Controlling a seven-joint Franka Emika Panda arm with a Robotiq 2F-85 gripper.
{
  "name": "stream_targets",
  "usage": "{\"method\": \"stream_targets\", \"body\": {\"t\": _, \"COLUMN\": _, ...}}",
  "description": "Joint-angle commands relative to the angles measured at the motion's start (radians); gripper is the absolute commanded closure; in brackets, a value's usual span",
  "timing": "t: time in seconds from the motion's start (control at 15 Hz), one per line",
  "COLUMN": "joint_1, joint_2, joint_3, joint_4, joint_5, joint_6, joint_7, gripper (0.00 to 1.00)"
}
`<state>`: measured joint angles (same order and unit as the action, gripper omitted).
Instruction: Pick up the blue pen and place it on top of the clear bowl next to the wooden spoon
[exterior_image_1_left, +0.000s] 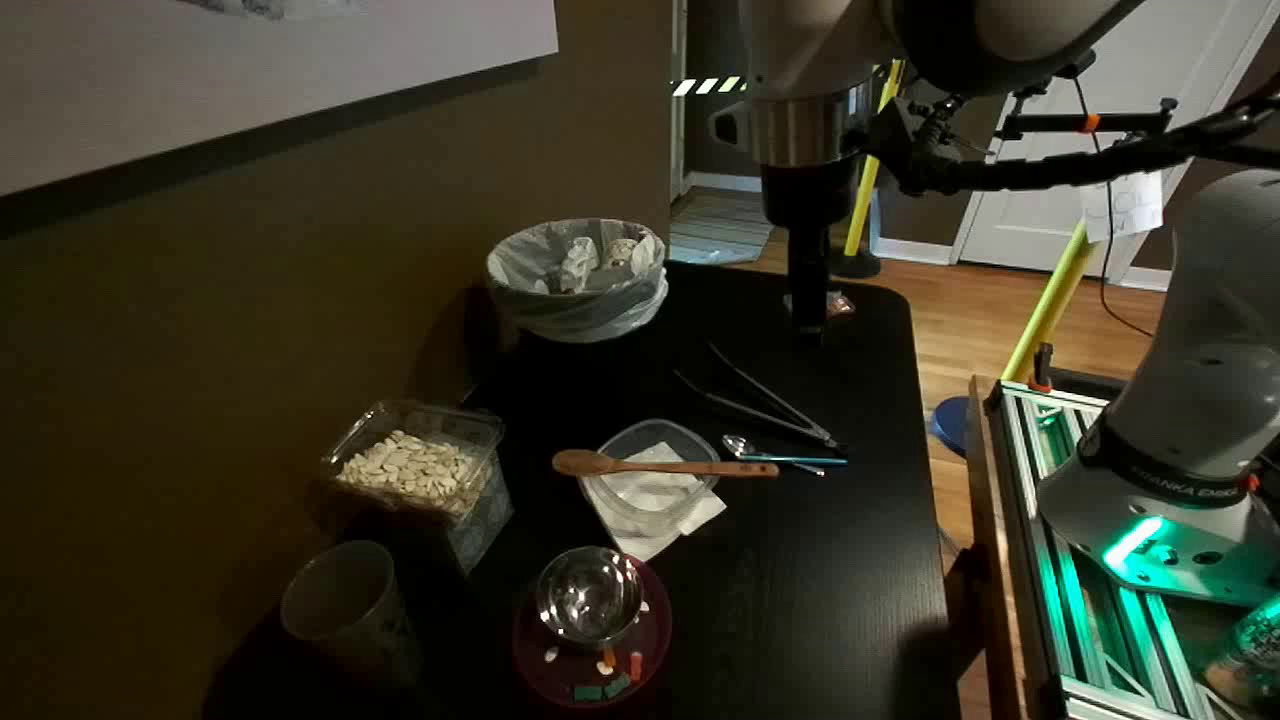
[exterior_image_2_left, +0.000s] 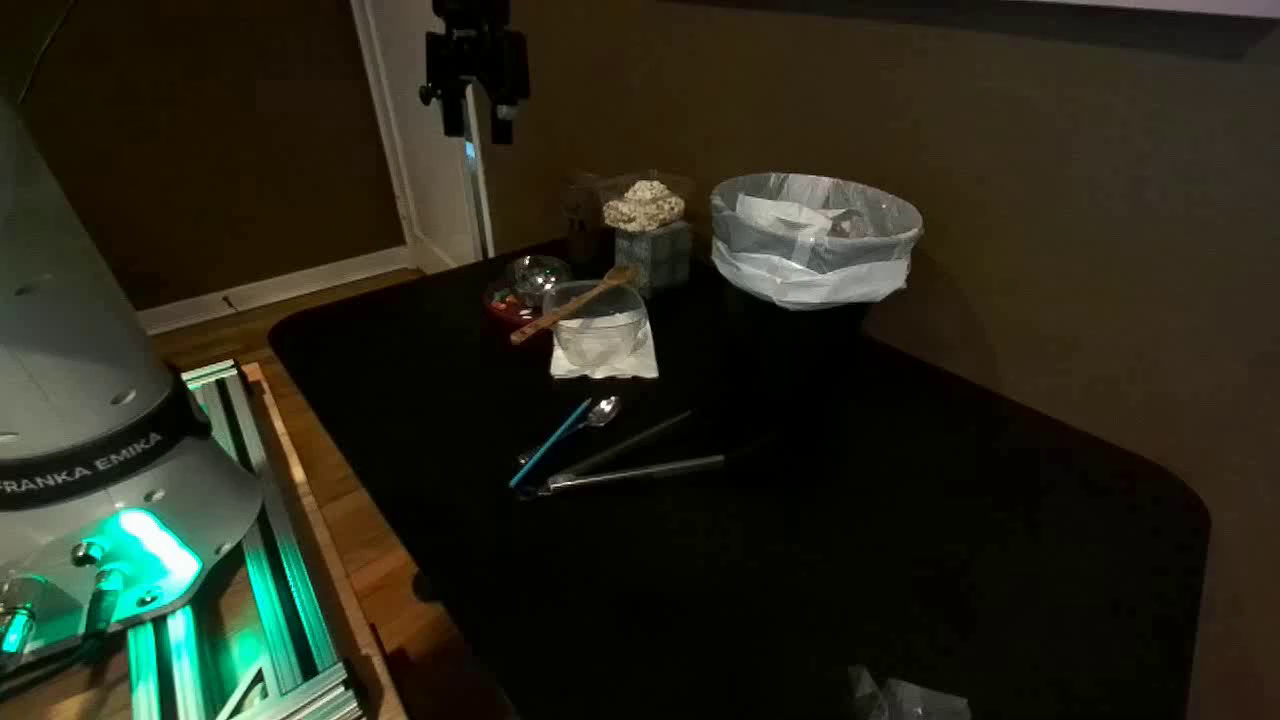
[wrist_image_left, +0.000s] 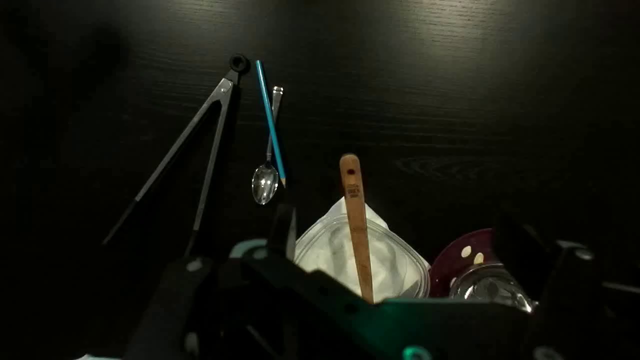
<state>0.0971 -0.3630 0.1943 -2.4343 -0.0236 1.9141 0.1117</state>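
Observation:
The blue pen (wrist_image_left: 270, 117), a light-blue pencil with a bare wooden tip, lies across a metal spoon (wrist_image_left: 265, 184) on the black table; it shows in both exterior views (exterior_image_1_left: 815, 460) (exterior_image_2_left: 550, 445). The clear bowl (wrist_image_left: 395, 250) stands on white paper (exterior_image_2_left: 640, 366) in both exterior views (exterior_image_1_left: 640, 510) (exterior_image_2_left: 605, 340). The wooden spoon (wrist_image_left: 356, 220) rests across the bowl's rim, its handle reaching past it (exterior_image_1_left: 690, 467) (exterior_image_2_left: 575, 307). My gripper (exterior_image_2_left: 478, 132) hangs high above the table, fingers apart, nothing between them; it also shows in the wrist view (wrist_image_left: 395, 222) and edge-on in an exterior view (exterior_image_1_left: 808, 325).
Open tongs (exterior_image_1_left: 775, 402) lie close beside the pen. A dark red plate (exterior_image_1_left: 530, 665) holds a shiny metal bowl (exterior_image_1_left: 590, 595). A tub of pale seeds (exterior_image_1_left: 480, 520), a clear cup (exterior_image_1_left: 345, 610) and a lined bin (exterior_image_1_left: 575, 305) stand along the wall side.

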Motion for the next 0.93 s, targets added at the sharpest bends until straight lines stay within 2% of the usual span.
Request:
{"method": "stream_targets", "body": {"t": 0.0, "joint_1": 0.013, "joint_2": 0.001, "joint_3": -0.012, "joint_4": 0.001, "joint_5": -0.004, "joint_6": -0.002, "joint_7": 0.004, "gripper": 0.0}}
{"method": "stream_targets", "body": {"t": 0.27, "joint_1": -0.018, "joint_2": 0.012, "joint_3": -0.042, "joint_4": -0.078, "joint_5": -0.071, "joint_6": 0.123, "joint_7": -0.015, "gripper": 0.0}}
{"method": "stream_targets", "body": {"t": 0.4, "joint_1": -0.041, "joint_2": 0.056, "joint_3": -0.067, "joint_4": -0.127, "joint_5": -0.103, "joint_6": 0.181, "joint_7": -0.017, "gripper": 0.0}}
{"method": "stream_targets", "body": {"t": 0.67, "joint_1": -0.094, "joint_2": 0.2, "joint_3": -0.125, "joint_4": -0.194, "joint_5": -0.143, "joint_6": 0.265, "joint_7": -0.012, "gripper": 0.0}}
{"method": "stream_targets", "body": {"t": 0.87, "joint_1": -0.126, "joint_2": 0.338, "joint_3": -0.167, "joint_4": -0.183, "joint_5": -0.144, "joint_6": 0.272, "joint_7": 0.0, "gripper": 0.0}}
